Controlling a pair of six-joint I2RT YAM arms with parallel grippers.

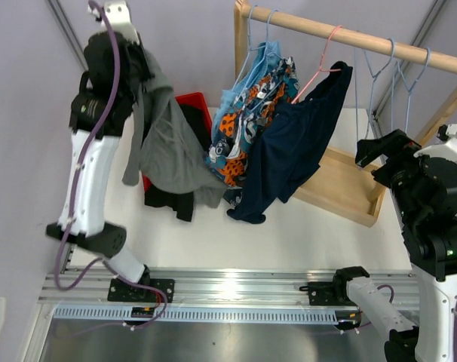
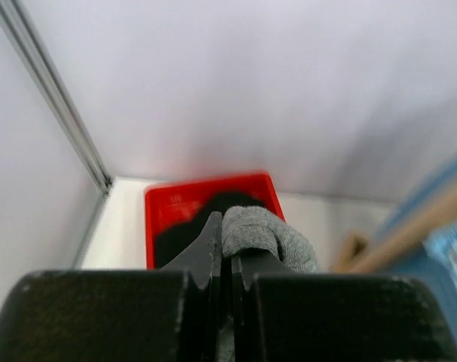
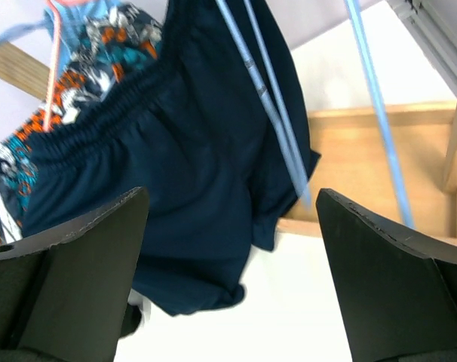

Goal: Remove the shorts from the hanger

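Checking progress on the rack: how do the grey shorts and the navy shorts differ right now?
The grey shorts are off the rack, dangling from the shut left gripper above the red bin. The navy shorts hang on the pink hanger on the wooden rail. The grey shorts are gripped. The navy shorts are untouched, with the open right gripper apart from them. Both are soft fabric, drooping limp.

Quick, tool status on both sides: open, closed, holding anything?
Left tool: closed, holding the grey shorts.
Right tool: open, holding nothing, facing the navy shorts.
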